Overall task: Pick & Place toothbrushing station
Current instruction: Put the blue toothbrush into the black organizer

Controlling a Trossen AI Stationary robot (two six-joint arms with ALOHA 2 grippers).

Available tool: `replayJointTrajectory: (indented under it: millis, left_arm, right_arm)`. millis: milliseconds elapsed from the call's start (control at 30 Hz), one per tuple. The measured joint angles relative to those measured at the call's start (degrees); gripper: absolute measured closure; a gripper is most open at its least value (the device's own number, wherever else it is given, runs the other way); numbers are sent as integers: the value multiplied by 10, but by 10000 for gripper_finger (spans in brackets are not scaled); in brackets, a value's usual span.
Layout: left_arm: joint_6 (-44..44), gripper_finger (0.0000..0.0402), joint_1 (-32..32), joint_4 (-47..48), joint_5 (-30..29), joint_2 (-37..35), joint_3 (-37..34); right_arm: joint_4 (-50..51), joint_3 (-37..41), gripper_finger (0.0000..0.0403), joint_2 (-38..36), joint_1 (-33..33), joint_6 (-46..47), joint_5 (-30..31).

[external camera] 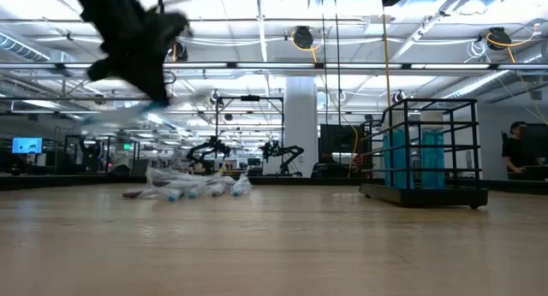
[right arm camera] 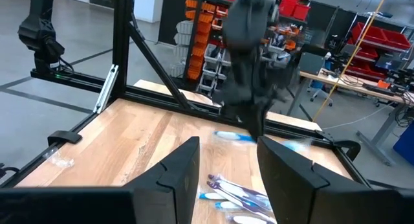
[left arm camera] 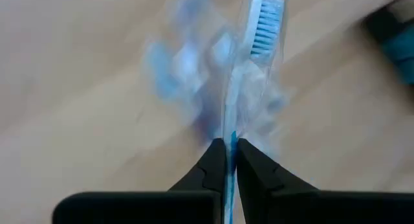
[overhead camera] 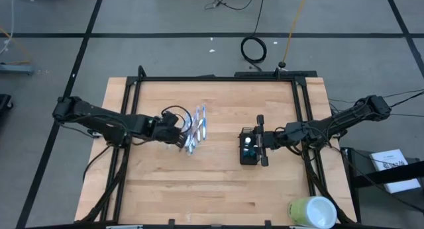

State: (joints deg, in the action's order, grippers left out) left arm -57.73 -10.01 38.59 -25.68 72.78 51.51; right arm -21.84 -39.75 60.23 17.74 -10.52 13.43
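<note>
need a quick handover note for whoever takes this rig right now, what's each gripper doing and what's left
Left gripper: shut on a wrapped toothbrush, lifted above the table beside the pile.
Right gripper: open, at the black wire-mesh holder near the table's right side; nothing seen held.
Remaining toothbrushes: loose pile left of centre on the table.
Holder: already has some blue-green items inside; exactly what is hard to tell.
Done: one toothbrush picked up.
Left: carry it to the holder, drop it in a compartment, then repeat for the pile.

Grey floor [overhead camera: 165, 10], lit ceiling beams [external camera: 257, 39], red bins [right arm camera: 381, 46].
</note>
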Motion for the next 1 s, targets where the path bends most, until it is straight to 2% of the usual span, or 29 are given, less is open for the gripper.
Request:
replayJointTrajectory:
  millis: [67, 200, 300, 400, 500, 733, 867, 1000]
  left_arm:
    - [85, 383, -8, -71, -21, -5, 4]
    - [326, 388, -28, -256, -22, 0, 4]
    - [475, 383, -34, -380, 11, 12, 3]
    - [567, 379, -28, -476, 54, 26, 3]
    - [597, 386, -15, -520, 89, 42, 3]
    - [588, 379, 15, -564, 137, 87, 3]
    - [584, 375, 21, -585, 142, 106, 3]
    - [588, 385, 21, -599, 142, 112, 3]
  right_arm:
    - [3, 0, 257, 2, 0, 0, 0]
    - [0, 0, 257, 21, -2, -6, 0]
    - [-20, 0, 257, 47, -11, -12, 1]
    - [-91, 0, 256, 78, -27, -12, 1]
    - [-191, 0, 248, 113, -41, -3, 1]
    - [-323, 0, 205, 193, -62, -2, -2]
    - [-387, 0, 196, 219, -70, -1, -16]
    - [-401, 0, 203, 232, -76, 0, -16]
